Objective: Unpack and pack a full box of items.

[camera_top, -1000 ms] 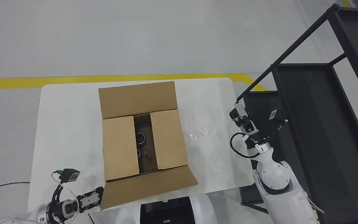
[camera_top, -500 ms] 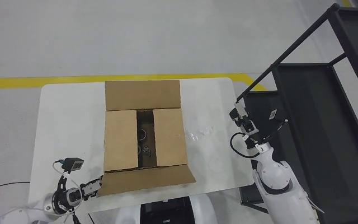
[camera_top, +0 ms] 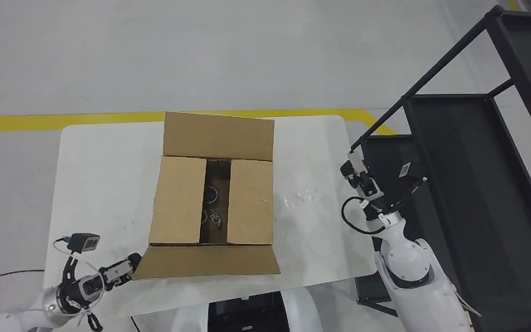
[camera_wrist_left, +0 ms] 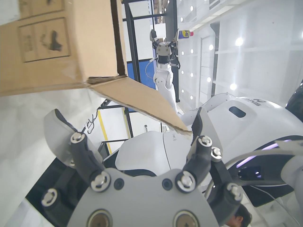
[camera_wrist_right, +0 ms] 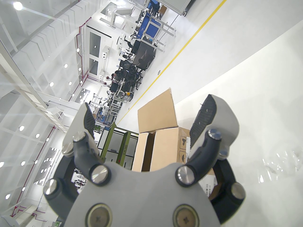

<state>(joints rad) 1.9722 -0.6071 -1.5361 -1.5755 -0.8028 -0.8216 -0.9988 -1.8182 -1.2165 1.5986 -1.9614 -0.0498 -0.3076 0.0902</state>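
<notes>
I see the cardboard box (camera_top: pixel 178 199) sitting mid-table (camera_top: pixel 99 174), slightly turned. Its two side flaps are folded in over the top with a slot between them. A few small dark items (camera_top: pixel 213 217) show down in the slot; I can't tell what they are. The far flap (camera_top: pixel 220 137) stands open and the near flap (camera_top: pixel 207 261) lies out flat toward me.

My left gripper (camera_wrist_left: pixel 127 119) is low at the near-left corner of that near flap, claw spread wide. The flap's corner tip pokes in between the fingers and looks to touch one of them, nothing pinched.

My right gripper (camera_wrist_right: pixel 148 106) is at the table's right edge, next to the black rack (camera_top: pixel 465 166). It is spread too, empty, well apart from the box. Crumpled clear plastic (camera_top: pixel 297 197) lies just right of the box.
</notes>
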